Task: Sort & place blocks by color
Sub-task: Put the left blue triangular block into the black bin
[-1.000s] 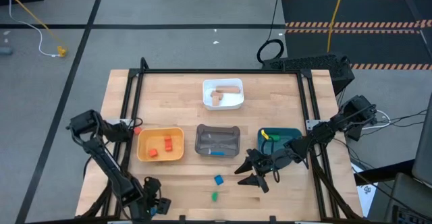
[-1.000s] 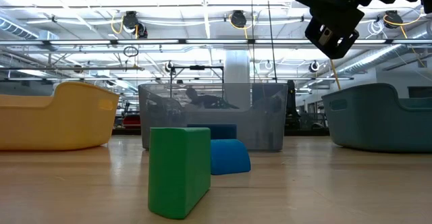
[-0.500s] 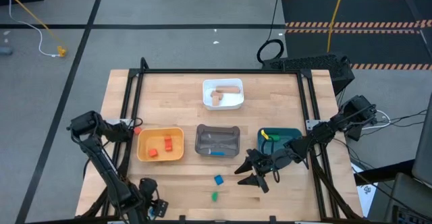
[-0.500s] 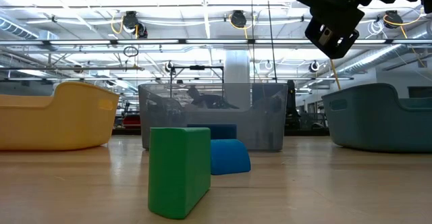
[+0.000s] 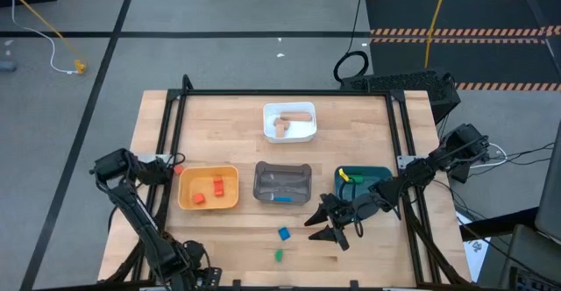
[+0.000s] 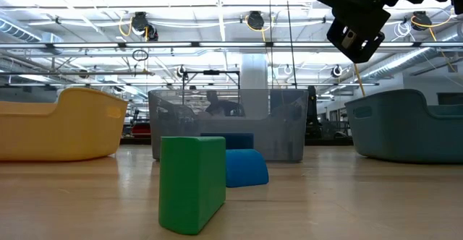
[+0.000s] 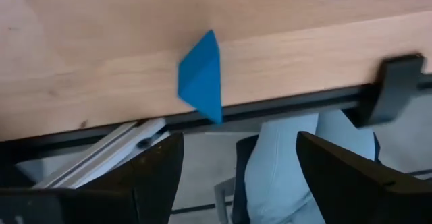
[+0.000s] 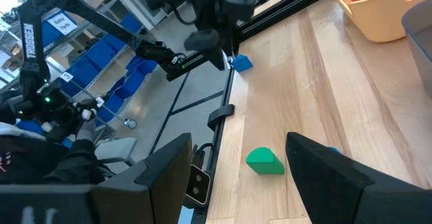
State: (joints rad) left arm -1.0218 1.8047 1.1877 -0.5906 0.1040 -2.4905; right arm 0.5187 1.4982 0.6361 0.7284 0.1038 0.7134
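White rectangular tray (image 5: pixel 289 135), far side of the wooden counter (image 5: pixel 219 124): two tan wooden blocks (image 5: pixel 290 119).
Yellow plastic tray (image 5: pixel 209 205): two red-orange blocks (image 5: pixel 208 191).
Translucent grey bin (image 5: pixel 282 173): one blue block (image 5: pixel 282 198) at its near wall.
Teal bin (image 5: pixel 379 173): one yellow piece, one green piece (image 5: pixel 348 176).
Loose on counter, near edge: small blue block (image 5: pixel 283 233); small green block (image 5: pixel 279 255) just beside it.
Right gripper (image 5: pixel 328 225): fingers spread, empty, above counter between teal bin and loose blocks.
Left gripper (image 7: pixel 233 156): released, empty, at the counter's near-left edge.

A blue block (image 7: pixel 200 75) lies at the desk (image 7: pixel 101 42) edge beside a black rail (image 7: pixel 283 106); the left hand's (image 7: pixel 233 170) 2 fingers stand apart.
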